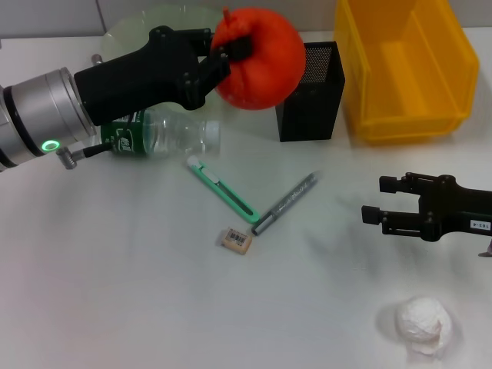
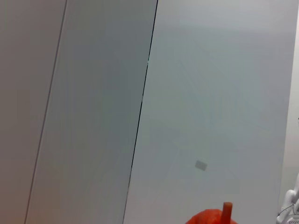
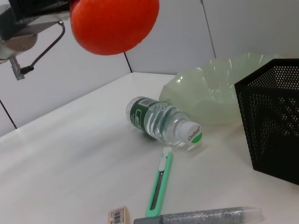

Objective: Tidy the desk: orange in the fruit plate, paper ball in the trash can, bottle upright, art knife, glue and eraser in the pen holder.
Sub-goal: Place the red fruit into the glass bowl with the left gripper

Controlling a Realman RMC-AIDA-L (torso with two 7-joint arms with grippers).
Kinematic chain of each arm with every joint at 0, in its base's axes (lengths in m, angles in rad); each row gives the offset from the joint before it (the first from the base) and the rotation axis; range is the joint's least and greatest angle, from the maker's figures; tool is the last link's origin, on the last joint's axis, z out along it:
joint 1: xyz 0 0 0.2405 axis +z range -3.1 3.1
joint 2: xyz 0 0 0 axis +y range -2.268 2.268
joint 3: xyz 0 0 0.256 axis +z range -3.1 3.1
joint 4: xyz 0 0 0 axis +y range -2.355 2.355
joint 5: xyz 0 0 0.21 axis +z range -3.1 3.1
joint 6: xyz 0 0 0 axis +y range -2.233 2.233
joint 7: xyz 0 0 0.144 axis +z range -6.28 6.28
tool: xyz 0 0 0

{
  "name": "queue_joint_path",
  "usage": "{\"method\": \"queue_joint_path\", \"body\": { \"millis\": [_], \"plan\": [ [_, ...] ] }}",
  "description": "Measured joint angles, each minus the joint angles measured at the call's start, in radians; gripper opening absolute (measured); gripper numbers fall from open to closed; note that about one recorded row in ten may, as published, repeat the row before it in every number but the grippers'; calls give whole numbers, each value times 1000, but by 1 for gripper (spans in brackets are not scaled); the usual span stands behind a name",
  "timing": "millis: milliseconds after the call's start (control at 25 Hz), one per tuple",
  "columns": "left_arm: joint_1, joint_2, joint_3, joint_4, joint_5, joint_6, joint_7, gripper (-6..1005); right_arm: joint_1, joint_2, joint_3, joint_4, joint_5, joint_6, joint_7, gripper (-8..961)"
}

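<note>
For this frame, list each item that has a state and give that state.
orange: held in the air by the left hand, above the fruit plate
bottle: lying on its side
art knife: flat on the desk
glue: flat on the desk
eraser: on the desk
paper ball: on the desk
right hand: open, holding nothing

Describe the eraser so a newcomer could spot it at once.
Start at the black mesh pen holder and come toward the robot past the green art knife. The eraser lies by the lower ends of that knife and the grey glue stick: a small tan block with a barcode label.
</note>
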State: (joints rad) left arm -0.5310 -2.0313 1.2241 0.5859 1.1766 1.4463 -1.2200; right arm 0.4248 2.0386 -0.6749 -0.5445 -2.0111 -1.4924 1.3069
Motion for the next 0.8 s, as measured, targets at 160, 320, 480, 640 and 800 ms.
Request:
{"method": "queue_joint_path", "body": {
  "millis": [160,320,480,640,800],
  "plan": [
    [2,-7,-1,0,0,-13,9,56,0,0,0,0,0,0,0,770],
    [2,-13,-4,2,-4,-44,13,56,0,1,0,0,0,0,0,770],
    [-5,-28,-45,2,-6,-117,18,56,0,3,0,0,0,-4,0,770],
    [-9,-36,-77,0,-10,-174,37,56,0,3,0,0,0,-6,0,770],
    [-21,-40,-96,-1,-30,-239,49,56,0,3,0,0,0,-6,0,770]
  ]
}}
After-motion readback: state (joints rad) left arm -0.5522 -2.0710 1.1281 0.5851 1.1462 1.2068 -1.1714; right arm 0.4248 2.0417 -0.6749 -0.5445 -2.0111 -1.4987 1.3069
